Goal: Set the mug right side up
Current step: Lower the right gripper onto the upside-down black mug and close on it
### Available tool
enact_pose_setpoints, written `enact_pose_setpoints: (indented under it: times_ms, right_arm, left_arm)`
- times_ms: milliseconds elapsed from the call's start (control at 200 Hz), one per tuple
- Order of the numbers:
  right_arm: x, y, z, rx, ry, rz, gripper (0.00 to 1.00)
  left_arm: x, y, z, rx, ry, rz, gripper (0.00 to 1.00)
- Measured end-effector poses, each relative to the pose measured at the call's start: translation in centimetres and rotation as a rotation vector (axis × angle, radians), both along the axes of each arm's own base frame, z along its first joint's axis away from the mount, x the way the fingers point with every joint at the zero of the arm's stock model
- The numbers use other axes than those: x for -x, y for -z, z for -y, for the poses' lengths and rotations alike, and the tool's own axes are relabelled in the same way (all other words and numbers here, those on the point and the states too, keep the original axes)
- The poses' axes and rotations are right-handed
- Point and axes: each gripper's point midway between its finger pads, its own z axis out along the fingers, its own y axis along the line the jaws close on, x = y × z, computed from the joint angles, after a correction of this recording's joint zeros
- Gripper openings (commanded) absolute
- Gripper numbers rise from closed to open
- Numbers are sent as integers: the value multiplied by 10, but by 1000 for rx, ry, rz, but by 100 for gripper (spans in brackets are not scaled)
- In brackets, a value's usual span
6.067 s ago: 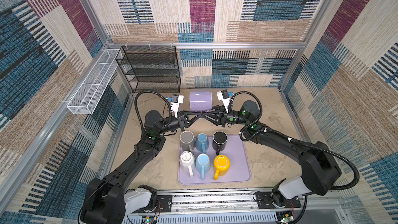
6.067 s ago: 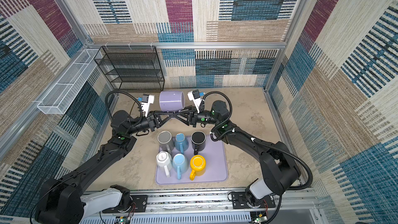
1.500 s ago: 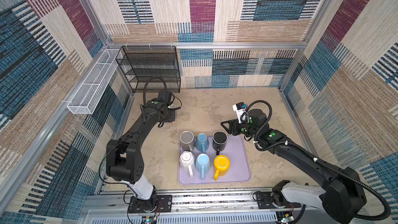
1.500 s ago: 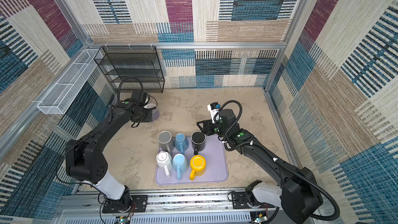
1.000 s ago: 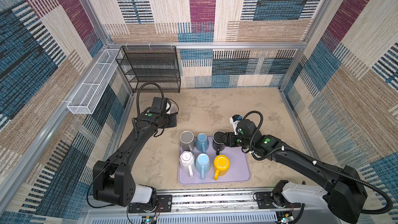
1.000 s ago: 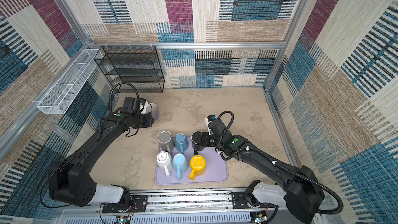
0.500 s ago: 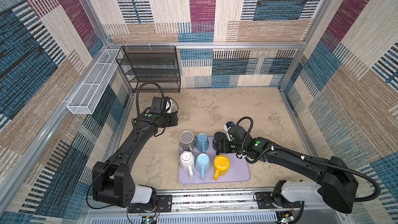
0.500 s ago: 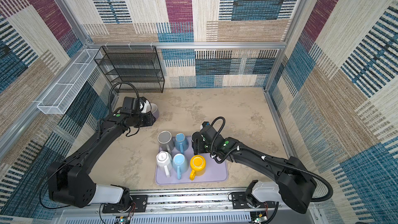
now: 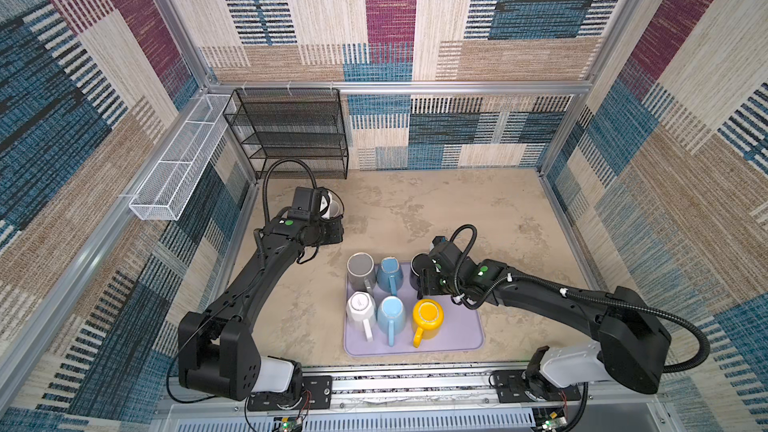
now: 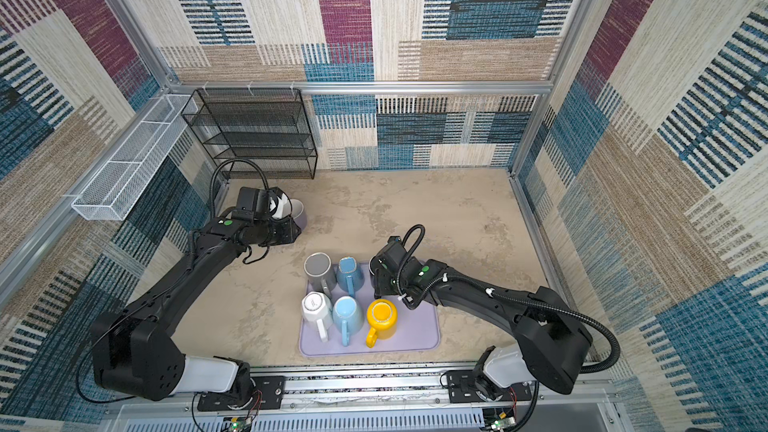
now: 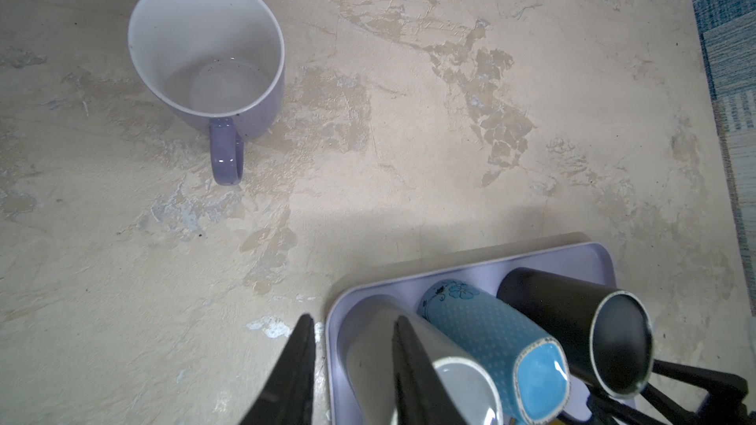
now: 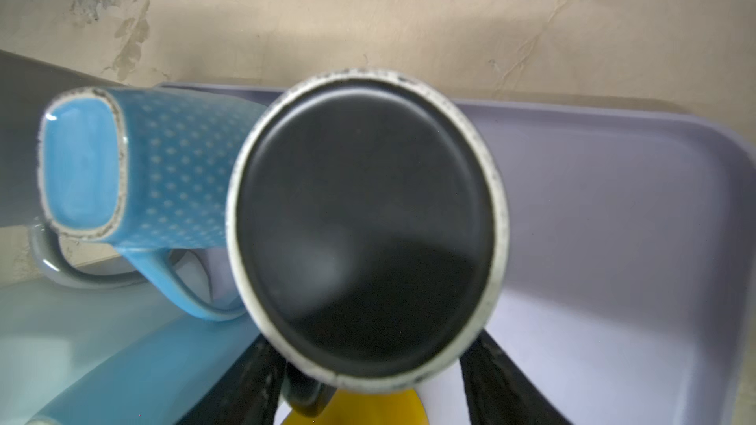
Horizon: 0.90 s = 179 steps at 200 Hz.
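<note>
- Top views: black mug (image 9: 417,263) stands base-up in the back row of the tray (image 9: 457,340), just right of the dotted blue mug (image 9: 390,277). Right gripper (image 9: 424,284) is down over it. Lavender mug (image 10: 297,209) stands upright on the table (image 10: 415,209), just beside the left gripper (image 10: 291,234).
- Left wrist: left gripper's fingers (image 11: 298,361) are slightly parted with nothing between them. Lavender mug (image 11: 208,55) is mouth-up, apart from the tray (image 11: 605,255).
- Right wrist: black mug's (image 12: 364,218) base faces the camera. One finger (image 12: 491,382) stands at each side of the mug; cannot tell whether they press on it.
</note>
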Motion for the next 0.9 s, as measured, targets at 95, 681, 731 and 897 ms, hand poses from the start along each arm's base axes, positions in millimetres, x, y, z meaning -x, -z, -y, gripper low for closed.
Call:
enact_pose_setpoints:
  times_ms: [95, 681, 731, 897]
  right_arm:
    - [0, 2, 4, 27, 6, -2, 59]
    - [-5, 4, 31, 160, 22, -33, 41]
    - [-6, 4, 31, 168, 11, -38, 40]
    - [-6, 6, 31, 186, -8, -57, 37]
  left_arm:
    - [0, 0, 0, 2, 1, 0, 29]
    - [3, 0, 3, 15, 12, -4, 29]
    - [3, -1, 3, 16, 13, -2, 29]
    - [3, -1, 3, 17, 13, -2, 29]
